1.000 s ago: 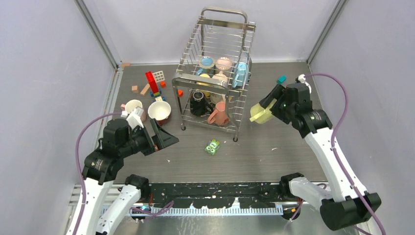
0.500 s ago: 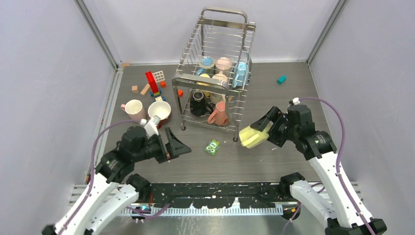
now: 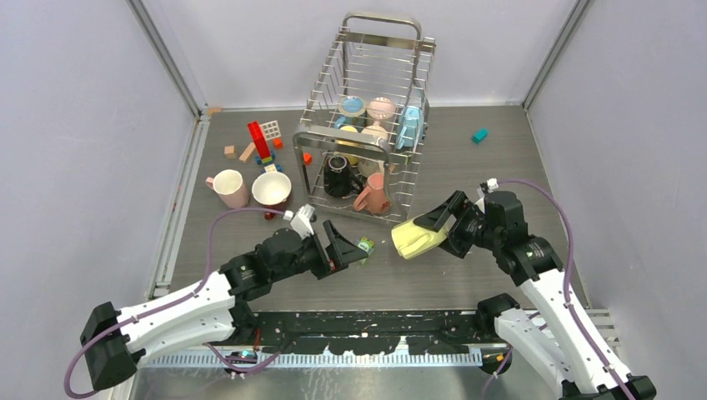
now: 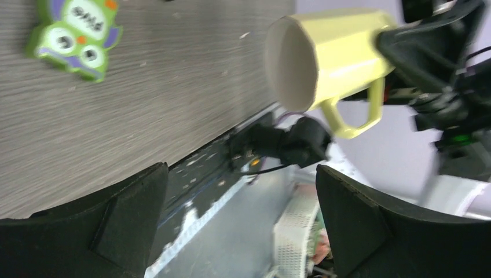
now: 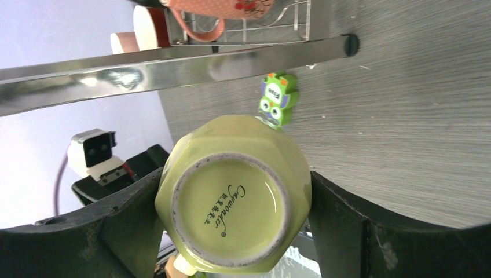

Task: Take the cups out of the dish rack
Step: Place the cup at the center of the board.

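A yellow cup [image 3: 410,239] hangs on its side above the table's front middle, with my right gripper [image 3: 430,236] shut on it. In the right wrist view its base [image 5: 230,204] fills the gap between both fingers. The left wrist view has its mouth and handle [image 4: 329,55] facing me. My left gripper [image 3: 348,248] stands open and empty just left of the cup, apart from it. The dish rack [image 3: 382,16] stands behind, with a black cup [image 3: 338,176], a salmon cup [image 3: 373,197], a light blue cup [image 3: 408,125] and others inside. A pink cup [image 3: 227,186] and a dark red cup [image 3: 272,190] stand on the table at left.
A green packet [image 3: 364,245] lies on the table beside my left gripper's fingers, also in the left wrist view [image 4: 75,35] and left of the cup [image 5: 278,98]. Toy blocks [image 3: 260,140] lie left of the rack. A teal block [image 3: 478,135] sits at far right.
My right arm has carried the yellow cup from beside the rack's right side down to the front middle. My left arm has swung right from the table's cups to just left of it.
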You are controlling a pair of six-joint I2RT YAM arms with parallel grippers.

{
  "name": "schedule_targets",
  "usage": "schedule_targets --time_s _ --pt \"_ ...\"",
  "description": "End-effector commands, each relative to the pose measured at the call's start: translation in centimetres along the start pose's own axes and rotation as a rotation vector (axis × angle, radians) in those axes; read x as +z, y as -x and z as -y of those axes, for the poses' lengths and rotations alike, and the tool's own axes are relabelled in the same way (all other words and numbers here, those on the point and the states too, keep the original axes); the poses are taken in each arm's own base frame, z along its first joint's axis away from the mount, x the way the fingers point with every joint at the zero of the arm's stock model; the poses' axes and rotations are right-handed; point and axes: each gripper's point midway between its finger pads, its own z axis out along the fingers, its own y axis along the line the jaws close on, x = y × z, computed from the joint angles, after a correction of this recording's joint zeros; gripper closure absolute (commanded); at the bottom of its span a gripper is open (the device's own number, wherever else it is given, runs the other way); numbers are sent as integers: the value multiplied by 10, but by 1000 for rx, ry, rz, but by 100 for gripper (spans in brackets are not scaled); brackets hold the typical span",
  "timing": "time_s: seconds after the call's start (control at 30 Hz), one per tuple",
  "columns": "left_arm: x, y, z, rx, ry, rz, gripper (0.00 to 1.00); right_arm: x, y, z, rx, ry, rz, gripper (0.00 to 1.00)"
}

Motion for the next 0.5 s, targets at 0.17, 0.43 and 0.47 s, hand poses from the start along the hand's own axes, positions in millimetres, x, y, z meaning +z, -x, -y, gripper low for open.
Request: schedule_targets --time_s 0.17,0.43,0.47 --pt "7 33 77 -230 -372 106 11 -5 -11 -70 -21 313 -18 82" --pt "11 41 83 -295 -433 90 26 8 -36 -87 -29 396 -58 82" --pt "10 41 84 -303 -440 86 29 9 -38 -89 -27 407 -64 82"
